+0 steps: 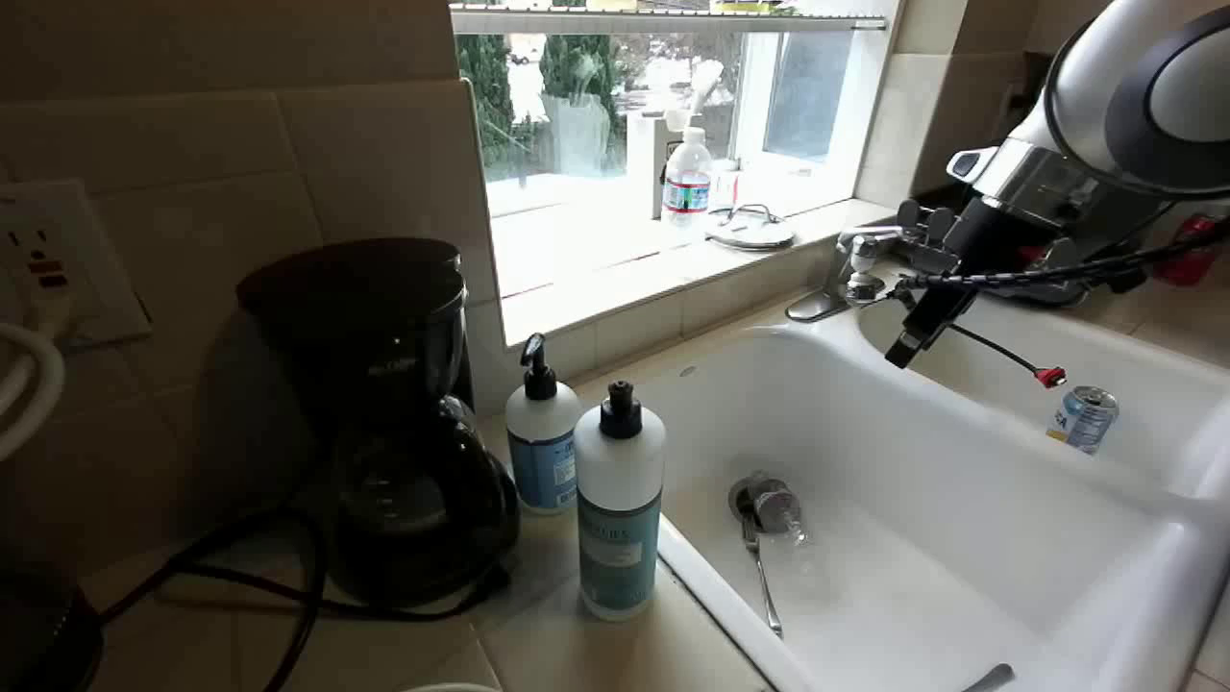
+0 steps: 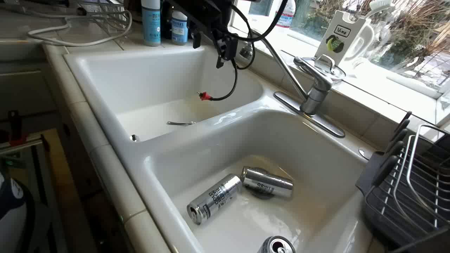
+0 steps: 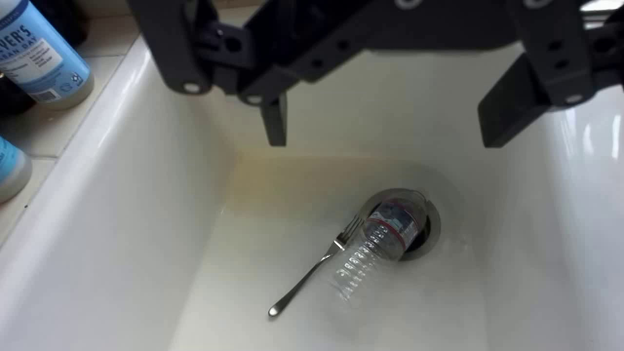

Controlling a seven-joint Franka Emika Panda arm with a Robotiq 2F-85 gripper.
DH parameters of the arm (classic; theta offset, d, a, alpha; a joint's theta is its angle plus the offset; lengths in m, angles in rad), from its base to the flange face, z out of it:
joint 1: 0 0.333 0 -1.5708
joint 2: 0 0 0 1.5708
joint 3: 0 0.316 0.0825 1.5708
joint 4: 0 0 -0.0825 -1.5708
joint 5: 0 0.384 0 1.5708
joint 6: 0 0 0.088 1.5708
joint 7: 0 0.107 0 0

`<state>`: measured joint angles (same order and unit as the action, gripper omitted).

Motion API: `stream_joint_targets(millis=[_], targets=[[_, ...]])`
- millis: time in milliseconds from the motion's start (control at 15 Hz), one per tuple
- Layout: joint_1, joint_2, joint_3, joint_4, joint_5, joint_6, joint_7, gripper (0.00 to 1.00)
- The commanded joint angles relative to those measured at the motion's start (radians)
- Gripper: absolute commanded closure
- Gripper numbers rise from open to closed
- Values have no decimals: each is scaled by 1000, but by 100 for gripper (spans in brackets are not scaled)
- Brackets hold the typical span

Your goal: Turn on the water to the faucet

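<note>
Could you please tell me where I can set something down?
Free: basin floor between the fork and counter-side wall; counter between the teal soap bottle and white cable. Crowded: the drain, partly under a plastic bottle; the sill behind the faucet, with lid and water bottle.

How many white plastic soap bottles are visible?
2, on the tiled counter beside the white sink: teal-labelled bottle; nearer the window, blue-labelled pump bottle. Others may be hidden.

A can (image 2: pixel 276 245) partly outside an exterior view
</note>
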<state>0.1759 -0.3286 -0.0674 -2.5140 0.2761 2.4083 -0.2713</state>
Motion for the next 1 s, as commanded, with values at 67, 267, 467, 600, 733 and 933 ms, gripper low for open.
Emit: stream_joint_targets(millis=[67,267,467,600,733,933], targets=[[-14,0,14,1,6,-3,-3,0],[-14,0,14,1,6,-3,-3,0],[-4,-13,1,-2,72,41,2,0],[-1,-39,-19,2,155,86,2,0],[-1,-56,-36,9,222,131,3,0],[-4,-84,-68,39,301,193,13,0]])
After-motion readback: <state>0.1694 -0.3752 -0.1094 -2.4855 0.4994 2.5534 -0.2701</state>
